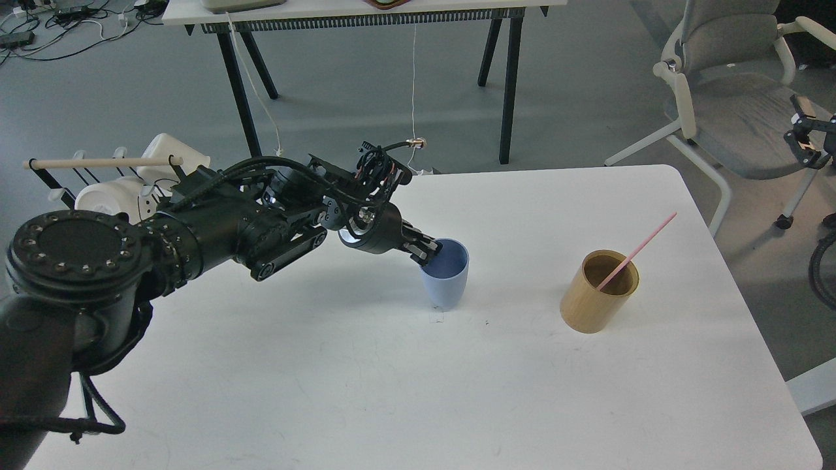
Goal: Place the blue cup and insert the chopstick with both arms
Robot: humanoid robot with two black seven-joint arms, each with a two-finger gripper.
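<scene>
The blue cup [446, 279] stands upright on the white table [392, 391], near its middle. My left gripper [428, 252] reaches in from the left and pinches the cup's left rim, with one finger inside and one outside. The pink chopstick [639, 248] leans to the right inside the tan wooden holder [595, 303], to the right of the cup. A small dark part at the right edge, off the table, looks like my right gripper [810, 138]. Its fingers cannot be told apart.
A rack with white cups [111, 196] and a pale wooden rod [98, 162] stands at the table's left rear. A grey chair [731, 98] is behind the right corner. A second table [366, 13] stands farther back.
</scene>
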